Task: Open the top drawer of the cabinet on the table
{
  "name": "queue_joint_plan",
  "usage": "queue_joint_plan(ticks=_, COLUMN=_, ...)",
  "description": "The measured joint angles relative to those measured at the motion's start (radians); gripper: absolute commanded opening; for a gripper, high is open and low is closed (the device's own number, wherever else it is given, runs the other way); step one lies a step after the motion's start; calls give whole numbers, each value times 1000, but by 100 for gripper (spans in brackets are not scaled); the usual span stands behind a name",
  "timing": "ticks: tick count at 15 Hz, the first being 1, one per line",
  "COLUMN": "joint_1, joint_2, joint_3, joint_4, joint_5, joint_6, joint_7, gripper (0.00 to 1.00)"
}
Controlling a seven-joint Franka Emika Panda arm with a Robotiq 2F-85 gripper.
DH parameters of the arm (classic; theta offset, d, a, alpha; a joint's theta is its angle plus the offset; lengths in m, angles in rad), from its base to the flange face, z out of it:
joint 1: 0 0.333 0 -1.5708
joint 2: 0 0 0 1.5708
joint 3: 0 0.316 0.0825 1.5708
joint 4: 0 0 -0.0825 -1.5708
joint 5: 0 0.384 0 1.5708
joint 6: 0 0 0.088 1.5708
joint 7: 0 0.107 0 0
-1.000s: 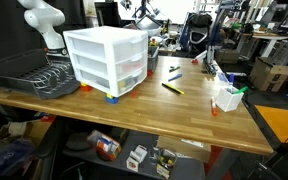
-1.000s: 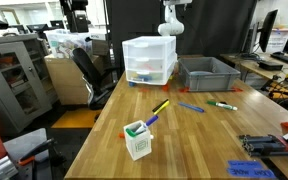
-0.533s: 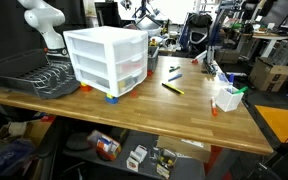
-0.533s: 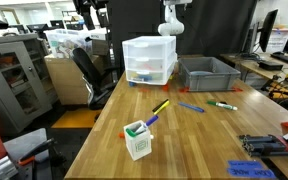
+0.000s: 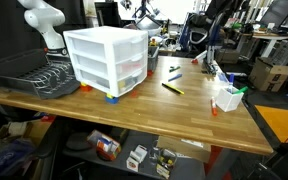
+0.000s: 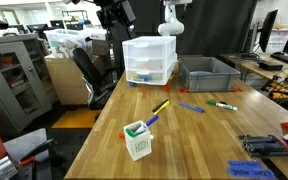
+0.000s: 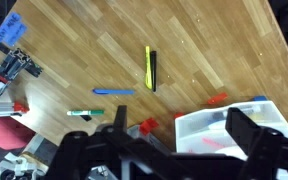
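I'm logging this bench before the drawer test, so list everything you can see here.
cabinet: one, white, drawers shut, on the table
dish rack: one, black, beside the cabinet
yellow marker: one, yellow, mid-table
black marker: one, black, alongside the yellow one
blue pen: one, blue, mid-table
green marker: one, green, mid-table
box: one, white with green inside, near the table's end
label: one, blue, table edge
gripper: one, dark, open, high over the table

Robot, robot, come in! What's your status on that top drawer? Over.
Gripper open, empty, high above the table. Top drawer shut, untouched. Markers lie apart from the cabinet, not blocking it.
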Motion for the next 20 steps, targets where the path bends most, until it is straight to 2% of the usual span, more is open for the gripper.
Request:
queue_joint_plan(ticks=3, joint_1=-2, joint_2=59, joint_3=0, joint_4=4, joint_5=-53, joint_6=45, joint_7=8, gripper=100)
queue_joint_plan(ticks=13, joint_1=0, joint_2=58, joint_3=0, joint_4=12, joint_5=-48, joint_6=46, joint_7=8, gripper=100)
queue_joint_plan(ticks=17, joint_1=30, joint_2=79, joint_3=1, joint_4=23, joint_5=9, joint_6=110, joint_7=10, gripper=100)
queue_joint_plan(ticks=20, joint_1=58, joint_2=140, joint_3=0, joint_4=53, joint_5=134, joint_6=165, joint_7=11, gripper=100)
